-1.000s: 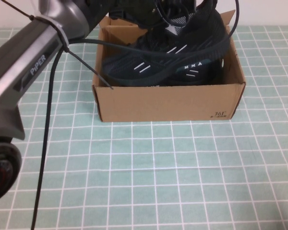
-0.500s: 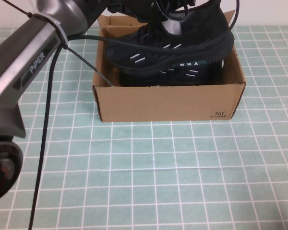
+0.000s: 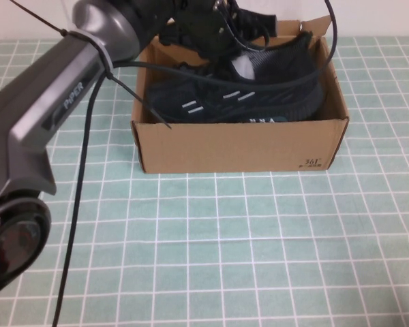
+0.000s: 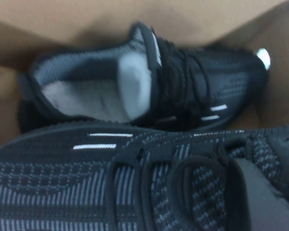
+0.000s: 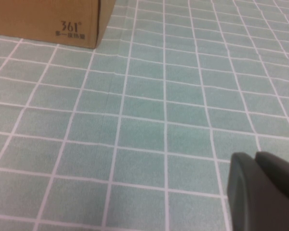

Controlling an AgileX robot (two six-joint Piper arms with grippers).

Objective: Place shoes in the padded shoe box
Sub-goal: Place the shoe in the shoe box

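The brown cardboard shoe box (image 3: pixel 238 144) stands at the far middle of the table, and its "361" corner shows in the right wrist view (image 5: pixel 48 19). One black sneaker (image 3: pixel 238 97) with white dashes lies along the box's front wall, its top above the rim. My left gripper (image 3: pixel 215 27) reaches over the box and is shut on this sneaker's collar. In the left wrist view a grey finger (image 4: pixel 265 197) sits at the held sneaker (image 4: pixel 86 192). The other sneaker (image 4: pixel 135 91), with a pale insole, lies behind it against the box wall (image 4: pixel 86 19). My right gripper (image 5: pixel 265 192) is shut and empty, low over the cloth, outside the high view.
A green cloth with a white grid (image 3: pixel 232 238) covers the table. The left arm (image 3: pixel 61 102) and its black cables (image 3: pixel 82 177) cross the left side of the high view. The box's back flaps (image 3: pixel 313 27) stand upright.
The held sneaker was tilted above the box's rim; my left gripper has lowered it into the box, beside the other sneaker.
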